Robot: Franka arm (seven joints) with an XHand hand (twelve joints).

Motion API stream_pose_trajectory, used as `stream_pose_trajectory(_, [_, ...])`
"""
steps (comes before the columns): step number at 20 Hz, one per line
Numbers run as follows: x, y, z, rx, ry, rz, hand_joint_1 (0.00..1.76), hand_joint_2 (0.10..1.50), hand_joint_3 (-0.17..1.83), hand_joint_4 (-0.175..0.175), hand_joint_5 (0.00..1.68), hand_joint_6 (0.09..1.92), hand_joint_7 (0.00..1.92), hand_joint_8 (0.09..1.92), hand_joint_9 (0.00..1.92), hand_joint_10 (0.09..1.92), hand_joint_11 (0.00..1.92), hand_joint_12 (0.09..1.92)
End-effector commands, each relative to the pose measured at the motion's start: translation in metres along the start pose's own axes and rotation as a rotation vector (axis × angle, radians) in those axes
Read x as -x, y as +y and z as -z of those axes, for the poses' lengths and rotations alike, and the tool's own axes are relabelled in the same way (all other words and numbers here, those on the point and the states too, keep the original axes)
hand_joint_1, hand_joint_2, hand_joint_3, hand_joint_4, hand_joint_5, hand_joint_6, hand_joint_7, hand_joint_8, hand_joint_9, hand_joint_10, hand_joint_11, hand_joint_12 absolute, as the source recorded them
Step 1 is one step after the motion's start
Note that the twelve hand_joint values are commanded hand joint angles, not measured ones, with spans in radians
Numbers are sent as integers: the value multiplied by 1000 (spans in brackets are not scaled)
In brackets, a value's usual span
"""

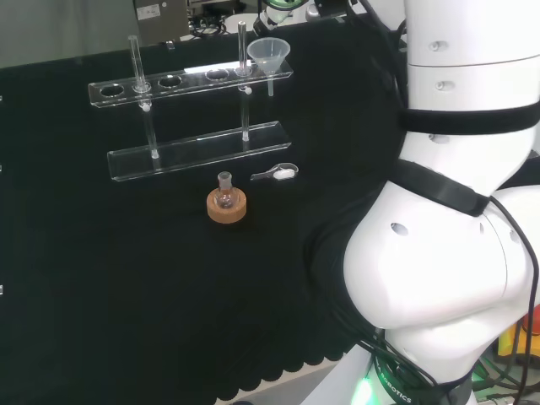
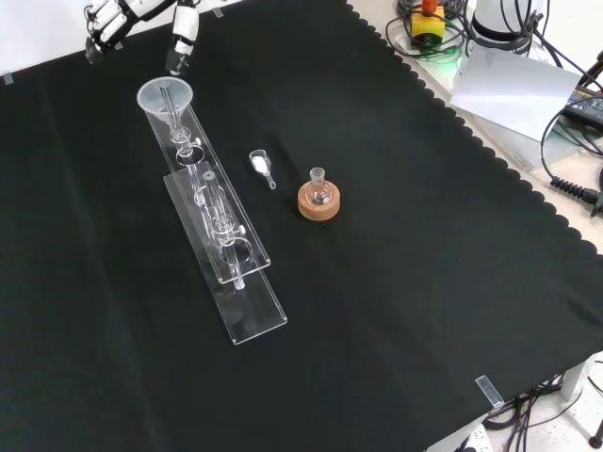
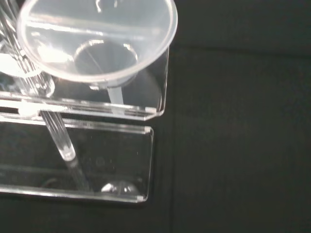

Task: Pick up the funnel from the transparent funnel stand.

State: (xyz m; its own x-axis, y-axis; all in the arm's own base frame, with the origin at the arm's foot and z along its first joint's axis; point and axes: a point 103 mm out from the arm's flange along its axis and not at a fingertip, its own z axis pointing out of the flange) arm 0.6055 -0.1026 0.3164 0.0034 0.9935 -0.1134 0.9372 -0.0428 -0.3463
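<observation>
black cloth bench point(image 2: 396, 311). transparent funnel stand point(image 2: 247, 303) lies long across the cloth in the front view: clear base plate, two upright rods, upper shelf with a row of round holes

funnel point(image 1: 269, 54) sits in the end hole of the upper shelf, at the shelf's right end in the head view, at the far end nearest the top of the front view. wide mouth up, spout hanging down through the hole, upright. wrist view looks down into its mouth, with the shelf corner and base plate corner beneath it

hand point(image 2: 141, 21) at the top left edge of the front view, above and just beyond the funnel's end of the stand. fingers hang down, fairly straight and spread, relaxed, holding nothing. apart from the funnel, not touching it

beside the stand, toward the right in the front view: small clear scoop point(image 2: 261, 167) with a bit of white powder in its bowl, lying flat on the cloth. just past it a small round flask point(image 2: 318, 189) standing upright in a cork ring point(image 2: 318, 204). in the head view both sit nearer the camera than the stand, the scoop to the right of the flask
</observation>
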Motion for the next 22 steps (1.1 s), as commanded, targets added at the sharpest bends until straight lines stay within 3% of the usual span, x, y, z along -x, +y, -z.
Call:
stream_pose_trajectory(1, [-6,8,-16,-129,-49,57,444,807,182,10,34,87,0,510,134,791,92,1475])
stream_pose_trajectory(14, [-26,-11,-14,-124,-95,82,406,781,164,8,37,87,0,500,153,833,161,1476])
stream_pose_trajectory(22, [-31,-20,-19,-104,-159,42,444,776,156,5,42,87,0,493,144,836,190,1466])
